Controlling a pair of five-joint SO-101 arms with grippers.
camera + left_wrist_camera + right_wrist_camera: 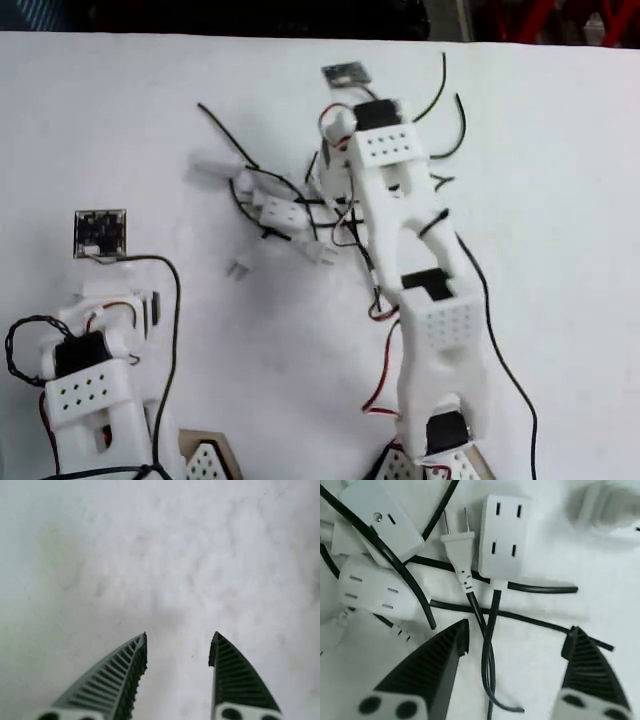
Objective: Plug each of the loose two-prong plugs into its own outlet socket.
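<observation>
My right gripper (519, 630) is open, hovering over a tangle of black cords and white outlet blocks. Just beyond its fingertips lies a loose white two-prong plug (457, 541), prongs pointing away, beside a white two-socket outlet block (504, 535). Two more outlet blocks (375, 515) (367, 587) lie off to one side, crossed by a thick black cord. In the high view the right arm (400, 200) stretches over this cluster (280, 210), and a small white plug (238, 268) lies apart from it. My left gripper (180, 636) is open over bare white table.
The left arm (90, 370) sits folded back at the table's near left corner. A wrist camera's circuit board sits at its front, another at the front of the right arm. Loose black cords (450, 110) curl at the far right.
</observation>
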